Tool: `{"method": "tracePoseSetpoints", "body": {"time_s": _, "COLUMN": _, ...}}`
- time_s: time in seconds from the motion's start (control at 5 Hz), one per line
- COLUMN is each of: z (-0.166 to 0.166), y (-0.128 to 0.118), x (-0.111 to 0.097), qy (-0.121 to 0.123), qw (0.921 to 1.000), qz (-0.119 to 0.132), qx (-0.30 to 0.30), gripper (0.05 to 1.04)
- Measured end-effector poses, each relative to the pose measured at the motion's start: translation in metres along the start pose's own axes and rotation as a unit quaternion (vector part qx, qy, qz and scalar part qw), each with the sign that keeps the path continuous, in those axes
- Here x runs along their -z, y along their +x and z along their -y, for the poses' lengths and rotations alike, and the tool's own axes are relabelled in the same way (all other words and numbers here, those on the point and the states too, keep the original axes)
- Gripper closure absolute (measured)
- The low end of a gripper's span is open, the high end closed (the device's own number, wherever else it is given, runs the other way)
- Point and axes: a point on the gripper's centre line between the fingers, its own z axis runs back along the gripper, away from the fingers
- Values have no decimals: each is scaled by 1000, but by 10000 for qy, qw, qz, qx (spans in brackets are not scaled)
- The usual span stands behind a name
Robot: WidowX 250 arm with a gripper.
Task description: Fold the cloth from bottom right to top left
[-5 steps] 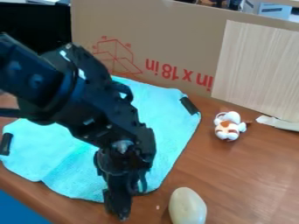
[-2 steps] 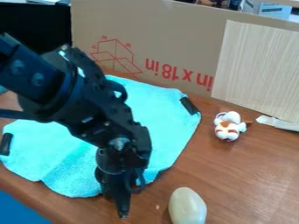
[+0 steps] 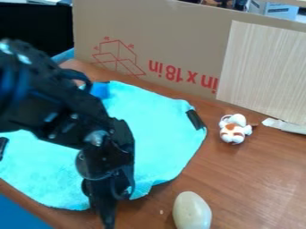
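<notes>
The turquoise cloth [image 3: 158, 134] lies on the wooden worktop [image 3: 251, 179], partly behind the arm. The gripper [image 3: 109, 203] points down at its near edge; whether it is open, closed or gripping cloth, I cannot tell. A pale oval object [image 3: 191, 211] sits to the right.

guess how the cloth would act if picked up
Probably floppy: the cloth has wavy, uneven edges. It likely isn't slippery, as its surface looks fuzzy. The black strip at its right edge might bend less easily, looking quite straight.
</notes>
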Motion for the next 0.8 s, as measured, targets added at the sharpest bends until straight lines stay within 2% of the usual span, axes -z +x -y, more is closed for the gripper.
{"method": "tracePoseSetpoints", "body": {"time_s": 0.2, "z": 10, "y": -7, "x": -12, "qy": -140, "qw": 9997, "qz": 117, "qx": 167, "gripper": 1015}}
{"method": "tracePoseSetpoints", "body": {"time_s": 0.4, "z": 0, "y": -15, "x": -13, "qy": -462, "qw": 9989, "qz": 118, "qx": 53, "gripper": 1015}}
{"method": "tracePoseSetpoints", "body": {"time_s": 0.8, "z": -54, "y": -17, "x": -1, "qy": -1429, "qw": 9897, "qz": -52, "qx": -104, "gripper": 1015}}
